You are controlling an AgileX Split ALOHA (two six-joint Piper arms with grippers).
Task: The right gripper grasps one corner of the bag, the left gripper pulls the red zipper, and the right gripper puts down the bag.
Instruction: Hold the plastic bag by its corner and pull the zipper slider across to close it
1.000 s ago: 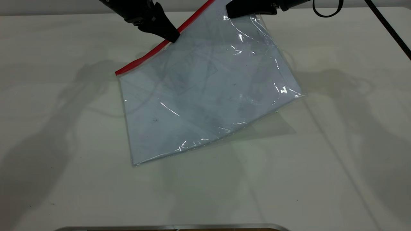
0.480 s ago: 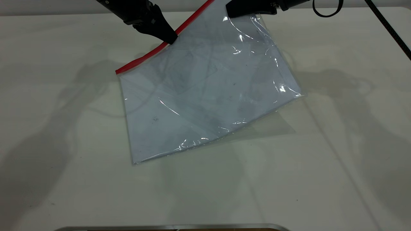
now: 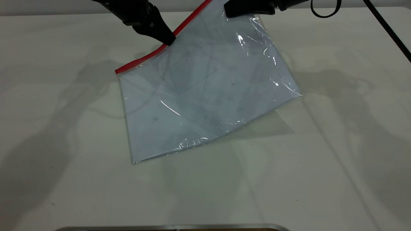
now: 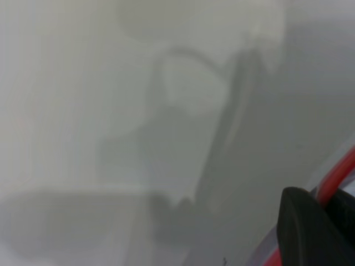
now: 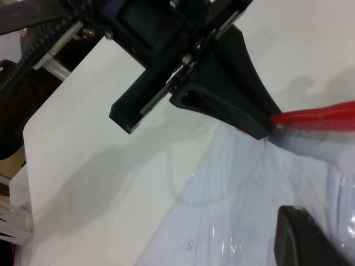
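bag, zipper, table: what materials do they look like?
Bag: thin clear plastic film, glossy; it wrinkles and glints, and white paper shows through. Zipper: opaque red strip, probably plastic, smooth. Table: hard white top, matte, with soft shadows and no glare; likely laminate, though the look leaves that open.

At the upper left of the frame, the bulky matte-black left gripper [image 3: 167, 39] narrows to a pointed wedge tip. Close up, its body is an angular black block [image 5: 166, 55] with stepped edges, a small silver screw head [image 5: 186, 58] and pale grey rails along its underside. At the upper right, the slimmer black tapered right gripper [image 3: 228, 12] trails a round loop of black cable [image 3: 322, 11] and a thin straight black line [image 3: 388, 29] running diagonally.
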